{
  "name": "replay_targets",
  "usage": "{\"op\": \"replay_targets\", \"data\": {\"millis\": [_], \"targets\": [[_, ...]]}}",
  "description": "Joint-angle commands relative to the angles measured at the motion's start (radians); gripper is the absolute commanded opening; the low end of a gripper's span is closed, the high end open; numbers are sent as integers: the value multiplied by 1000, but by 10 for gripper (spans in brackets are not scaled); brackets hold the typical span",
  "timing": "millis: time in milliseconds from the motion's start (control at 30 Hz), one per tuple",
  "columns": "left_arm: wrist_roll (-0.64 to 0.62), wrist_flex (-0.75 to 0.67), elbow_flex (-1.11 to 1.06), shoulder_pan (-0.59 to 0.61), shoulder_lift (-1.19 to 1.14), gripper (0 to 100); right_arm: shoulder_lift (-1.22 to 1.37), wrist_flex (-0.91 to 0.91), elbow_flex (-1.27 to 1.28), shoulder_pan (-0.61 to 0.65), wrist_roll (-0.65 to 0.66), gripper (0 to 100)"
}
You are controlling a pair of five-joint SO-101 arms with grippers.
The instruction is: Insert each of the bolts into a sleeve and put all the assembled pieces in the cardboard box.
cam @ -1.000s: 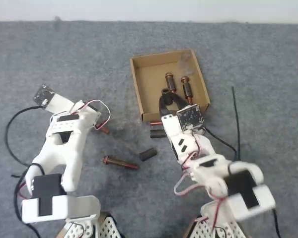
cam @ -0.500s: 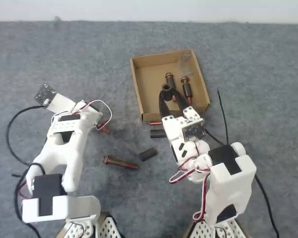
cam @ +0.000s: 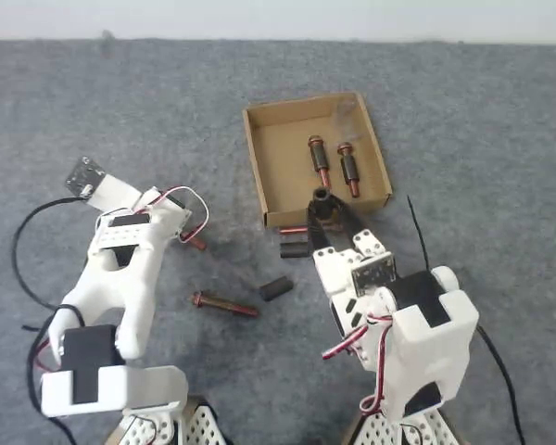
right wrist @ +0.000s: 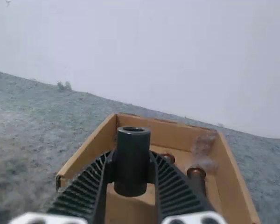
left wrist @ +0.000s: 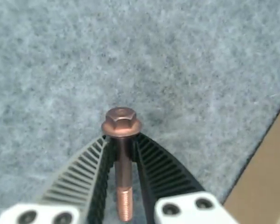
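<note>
High view: two assembled pieces (cam: 318, 158) are laid inside the cardboard box (cam: 276, 153). A bolt (left wrist: 121, 122) is clamped by the left gripper (left wrist: 122, 139), a sleeve (right wrist: 132, 140) by the right gripper (right wrist: 130, 158) at the box's near wall.

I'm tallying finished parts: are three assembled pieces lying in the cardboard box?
No, the cardboard box holds just two: one assembled piece and a second assembled piece beside it.

A surface (cam: 500, 111) covered in grey, short-pile carpet is seen stretching back to a plain white wall (cam: 278, 17). A small dark speck (cam: 107, 35) is caught on the carpet's far edge, at the foot of the wall, toward the left.
</note>
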State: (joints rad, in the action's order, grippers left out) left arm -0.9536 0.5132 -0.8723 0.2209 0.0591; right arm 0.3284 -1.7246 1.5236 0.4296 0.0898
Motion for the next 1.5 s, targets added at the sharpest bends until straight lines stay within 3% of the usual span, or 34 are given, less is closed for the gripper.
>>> {"op": "replay_targets", "data": {"millis": [0,133,367,500,833,1067,1300,1467], "targets": [[11,-25,19,-8,17,11,-117,-28,86,4,-41,7],[11,-25,19,-9,17,11,-214,-8,141,-25,-110,7],[5,-25,28,-9,28,11,-220,42,144,-4,-114,7],[9,-26,5,-21,158,11,-220,47,144,-4,-112,7],[14,-31,-35,-315,497,12,-220,94,144,2,-110,7],[305,-167,-30,-408,520,12,-220,97,144,30,-110,7],[353,-292,-21,-430,528,12,-220,131,144,87,-110,7],[588,-287,-13,-511,528,12,-220,134,130,114,-107,7]]}}
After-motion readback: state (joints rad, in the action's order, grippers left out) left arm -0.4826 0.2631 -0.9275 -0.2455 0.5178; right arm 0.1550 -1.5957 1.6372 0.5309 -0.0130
